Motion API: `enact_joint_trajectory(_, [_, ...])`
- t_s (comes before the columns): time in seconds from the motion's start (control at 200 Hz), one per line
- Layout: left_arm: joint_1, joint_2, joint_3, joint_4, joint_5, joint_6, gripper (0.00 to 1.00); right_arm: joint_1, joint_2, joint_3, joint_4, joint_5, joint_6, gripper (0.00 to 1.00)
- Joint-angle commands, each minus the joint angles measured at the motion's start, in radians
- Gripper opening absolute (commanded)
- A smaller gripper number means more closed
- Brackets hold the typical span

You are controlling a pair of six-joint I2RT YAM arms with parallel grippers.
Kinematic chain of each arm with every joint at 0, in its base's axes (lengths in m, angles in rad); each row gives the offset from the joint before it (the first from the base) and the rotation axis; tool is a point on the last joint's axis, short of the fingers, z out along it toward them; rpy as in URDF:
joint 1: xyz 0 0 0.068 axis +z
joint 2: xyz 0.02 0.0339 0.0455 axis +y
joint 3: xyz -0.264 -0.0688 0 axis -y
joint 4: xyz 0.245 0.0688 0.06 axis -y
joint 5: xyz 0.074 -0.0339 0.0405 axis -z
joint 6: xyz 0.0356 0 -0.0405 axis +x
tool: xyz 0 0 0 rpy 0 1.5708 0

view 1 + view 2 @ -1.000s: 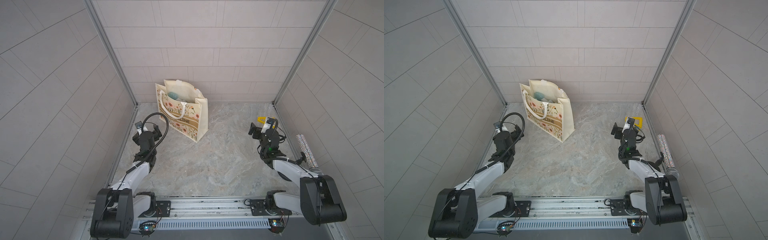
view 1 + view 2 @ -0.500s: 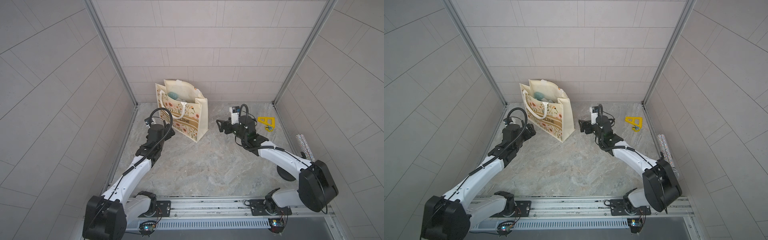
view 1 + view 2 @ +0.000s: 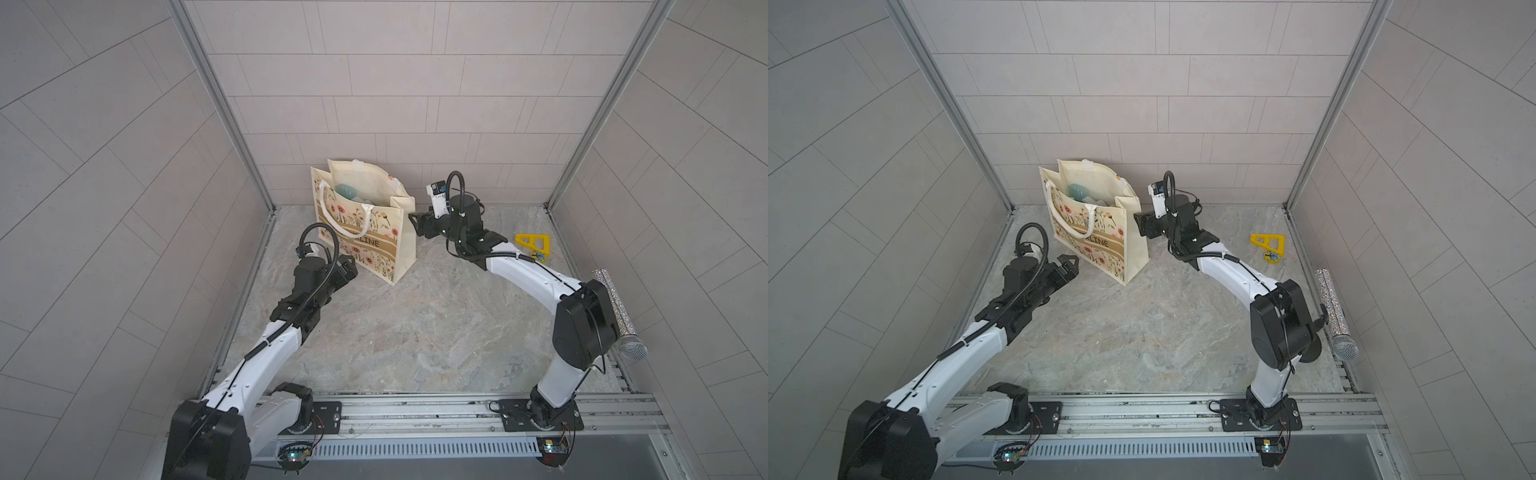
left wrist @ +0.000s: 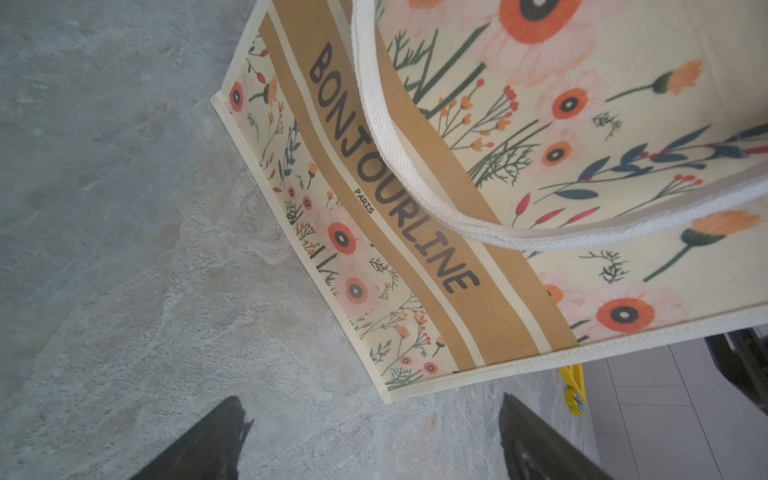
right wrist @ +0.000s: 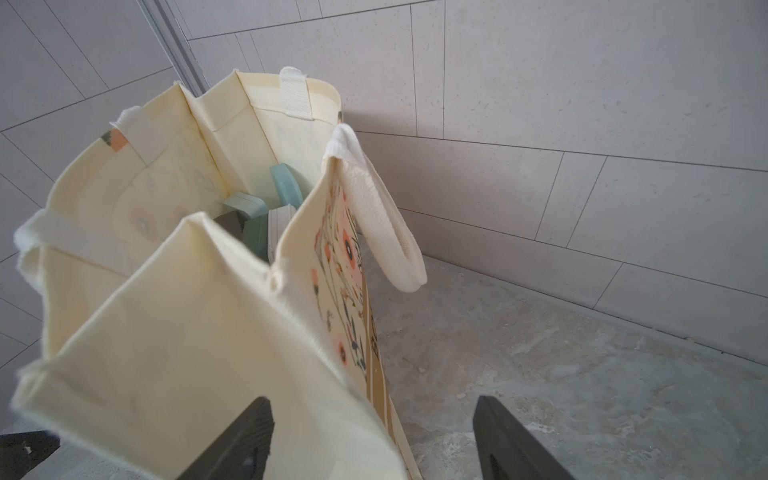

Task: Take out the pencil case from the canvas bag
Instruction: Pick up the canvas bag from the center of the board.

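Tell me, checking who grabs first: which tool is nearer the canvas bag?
Right. The right tool is at the side panel of the canvas bag, near its rim; the left tool hovers short of its lower front.

Robot lab cell: grey panel walls (image 3: pixel 415 83), arm rail (image 3: pixel 415 409)

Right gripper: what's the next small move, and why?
Probably close the right gripper on the bag at its near corner edge. In the wrist view the open jaws straddle that edge; holding it should steady the mouth for reaching inside.
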Motion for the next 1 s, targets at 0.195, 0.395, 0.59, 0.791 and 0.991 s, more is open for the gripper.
enact_joint_trajectory(0.195, [0.004, -0.015, 0.073, -0.128, 0.009, 0.004, 1.0, -0.018, 0.167, 0.237, -0.106, -0.296, -0.036, 0.49])
enact_joint_trajectory(0.395, [0.069, -0.05, 0.158, -0.303, -0.016, 0.008, 1.0, -0.003, 0.115, 0.216, -0.098, -0.237, -0.027, 0.04])
enact_joint_trajectory(0.59, [0.208, -0.079, 0.33, -0.466, 0.009, 0.046, 0.99, 0.121, -0.007, 0.117, -0.121, -0.016, -0.064, 0.0])
enact_joint_trajectory(0.791, [0.214, 0.027, 0.587, -0.6, 0.037, 0.098, 1.0, 0.293, -0.098, 0.032, -0.116, 0.232, -0.062, 0.0])
enact_joint_trajectory(0.991, [0.214, 0.187, 0.813, -0.765, 0.033, 0.181, 0.93, 0.406, -0.099, 0.04, -0.141, 0.33, -0.101, 0.0])
